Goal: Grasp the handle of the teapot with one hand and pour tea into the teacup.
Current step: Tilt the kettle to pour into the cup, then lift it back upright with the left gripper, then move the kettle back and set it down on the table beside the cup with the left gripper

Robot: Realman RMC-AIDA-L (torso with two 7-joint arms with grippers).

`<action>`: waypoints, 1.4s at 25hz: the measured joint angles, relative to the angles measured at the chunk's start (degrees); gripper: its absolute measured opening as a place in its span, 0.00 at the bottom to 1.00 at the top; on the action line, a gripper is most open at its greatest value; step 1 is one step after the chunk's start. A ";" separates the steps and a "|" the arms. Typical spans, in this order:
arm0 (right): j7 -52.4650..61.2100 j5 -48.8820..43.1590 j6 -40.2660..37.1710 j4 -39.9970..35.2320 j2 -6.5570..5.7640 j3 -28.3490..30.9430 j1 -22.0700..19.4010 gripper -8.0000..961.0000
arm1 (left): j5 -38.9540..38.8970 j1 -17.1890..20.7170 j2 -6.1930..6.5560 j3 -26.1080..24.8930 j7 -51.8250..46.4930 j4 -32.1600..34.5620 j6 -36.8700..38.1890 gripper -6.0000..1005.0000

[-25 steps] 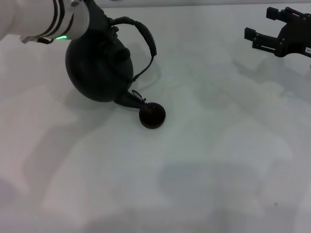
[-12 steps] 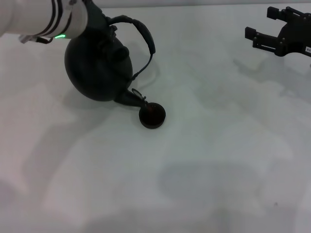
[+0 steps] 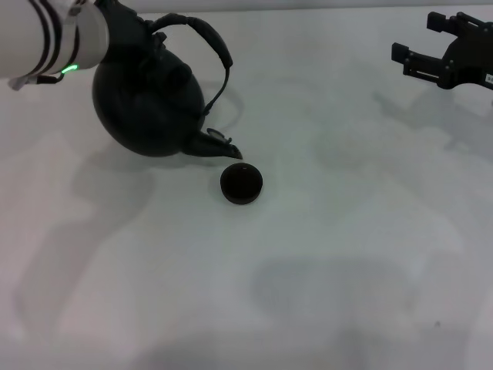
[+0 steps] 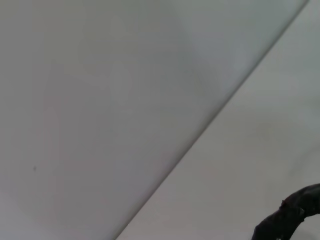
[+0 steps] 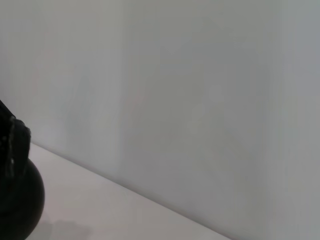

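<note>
Overhead head view; wall-facing wrist views

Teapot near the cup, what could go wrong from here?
The teapot hangs tilted from the left gripper, its spout just short of the teacup, not over it, so drips could land on the table. The cup is tiny and light; a low swing might knock it.

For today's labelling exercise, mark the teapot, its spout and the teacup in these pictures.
teapot (image 3: 146,108), head view, middle of its round body.
spout (image 3: 218,144), head view, midway along it.
teacup (image 3: 241,183), head view, centre of its dark inside.
</note>
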 joint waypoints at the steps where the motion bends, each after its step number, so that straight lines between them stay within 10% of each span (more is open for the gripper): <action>1: 0.00 0.00 -0.12 0.00 0.00 0.00 0.05 0.88 | -1.35 0.98 -0.01 -0.04 0.00 0.91 -0.42 0.13; 16: 0.00 -0.17 -1.51 -0.87 0.00 0.00 0.57 0.88 | -13.20 16.18 0.16 -1.85 1.87 9.26 -11.33 0.13; 24: 0.12 -0.98 -1.51 -0.94 -0.31 -0.06 0.34 0.88 | -33.47 23.92 0.23 -3.13 19.29 7.26 -21.98 0.13; 35: 0.34 -1.12 -1.47 -2.01 -0.76 -0.09 -0.16 0.88 | -67.94 21.91 0.36 -21.85 46.55 -3.97 -2.98 0.13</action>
